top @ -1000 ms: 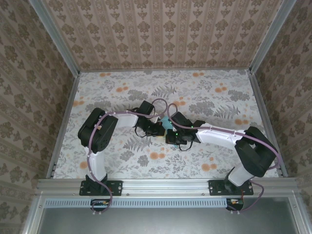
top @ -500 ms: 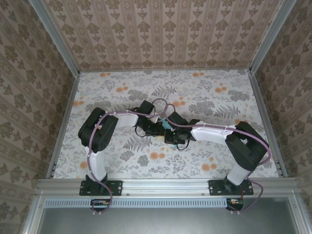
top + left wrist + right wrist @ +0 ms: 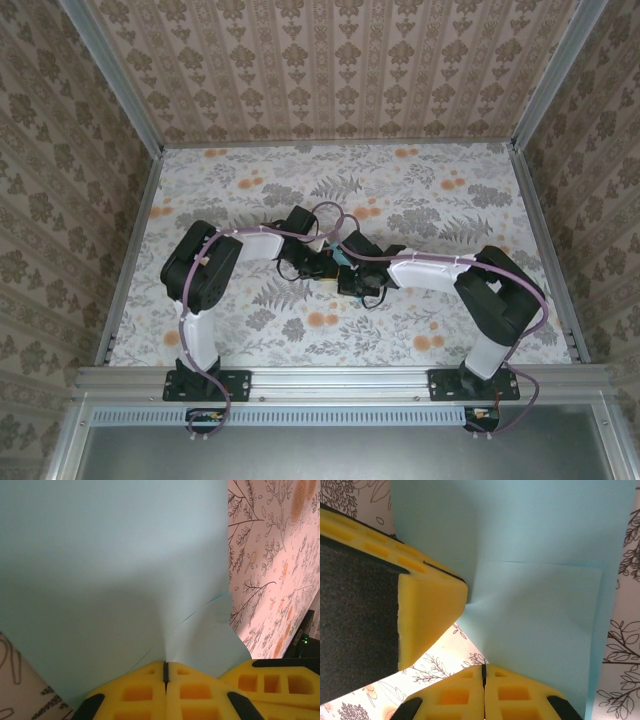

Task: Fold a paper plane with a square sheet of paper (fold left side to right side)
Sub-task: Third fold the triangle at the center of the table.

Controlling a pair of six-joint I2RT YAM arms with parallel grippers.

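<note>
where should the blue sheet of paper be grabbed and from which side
Pinch the sheet of paper at an outer edge, coming in low from outside that edge. It is thin and mostly flat, so only an edge fits in a pinch. The pucker running to the shut left tool shows such a grip; the shut right tool only presses on the paper from above.

paper (image 3: 115,570): on table (image 3: 430,190) | between left jaws

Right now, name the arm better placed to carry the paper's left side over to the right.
Left, probably. Only the left tool is shut on the thin light turquoise square sheet of paper, and it grips from its left side overhead; the right tool can anchor.
</note>
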